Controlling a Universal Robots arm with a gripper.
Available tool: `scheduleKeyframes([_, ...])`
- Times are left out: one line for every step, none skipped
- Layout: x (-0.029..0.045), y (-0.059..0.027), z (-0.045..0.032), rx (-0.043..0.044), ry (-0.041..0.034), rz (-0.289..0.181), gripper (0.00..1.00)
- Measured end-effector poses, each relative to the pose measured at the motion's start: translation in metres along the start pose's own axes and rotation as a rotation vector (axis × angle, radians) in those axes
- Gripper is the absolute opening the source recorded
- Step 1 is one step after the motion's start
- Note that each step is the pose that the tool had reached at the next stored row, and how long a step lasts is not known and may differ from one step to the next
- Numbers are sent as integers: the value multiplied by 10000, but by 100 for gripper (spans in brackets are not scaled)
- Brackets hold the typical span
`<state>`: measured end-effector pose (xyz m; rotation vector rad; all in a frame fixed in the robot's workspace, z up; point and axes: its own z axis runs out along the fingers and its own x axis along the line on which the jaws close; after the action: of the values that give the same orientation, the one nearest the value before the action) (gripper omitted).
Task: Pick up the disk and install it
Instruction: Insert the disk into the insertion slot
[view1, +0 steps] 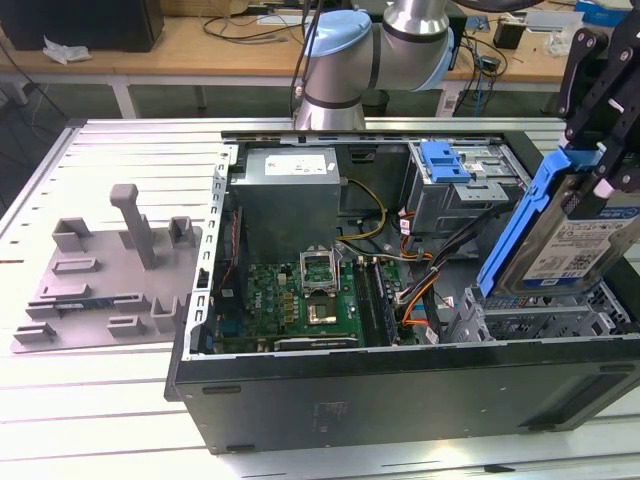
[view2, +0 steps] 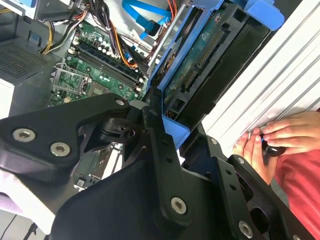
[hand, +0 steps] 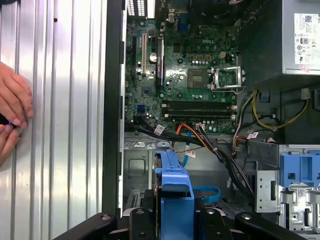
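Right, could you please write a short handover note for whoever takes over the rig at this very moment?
The hand: shut on the disk, gripping its upper end.
Disk: lifted and tilted in its blue bracket over the open computer case. Its lower end is near the drive cage at the exterior view's right; whether they touch cannot be told.
Done: the pick-up.
Left: the disk is not yet seated in the cage.
Note: a person's fingers rest on the table beside the case.
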<state>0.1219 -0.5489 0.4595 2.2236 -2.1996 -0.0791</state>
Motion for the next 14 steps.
scheduleKeyframes([0, 0, 4, 0, 1, 0, 37])
scheduleKeyframes([0, 0, 8, 0, 1, 0, 37])
scheduleKeyframes([0, 0, 12, 0, 0, 1, 37])
scheduleKeyframes([0, -1, 17, 0, 1, 0, 37])
scheduleKeyframes([0, -1, 21, 0, 1, 0, 37])
scheduleKeyframes([1, -1, 28, 0, 0, 0, 37])
scheduleKeyframes([1, -1, 33, 0, 1, 0, 37])
scheduleKeyframes([1, -1, 36, 0, 1, 0, 37])
scheduleKeyframes([1, -2, 39, 0, 1, 0, 37])
scheduleKeyframes([1, -2, 42, 1, 1, 0, 37])
scheduleKeyframes([1, -2, 47, 0, 0, 0, 37])
scheduleKeyframes([1, -2, 50, 0, 0, 2, 37])
scheduleKeyframes([2, -4, 55, 0, 0, 1, 37])
scheduleKeyframes([2, -4, 59, 0, 1, 1, 37])
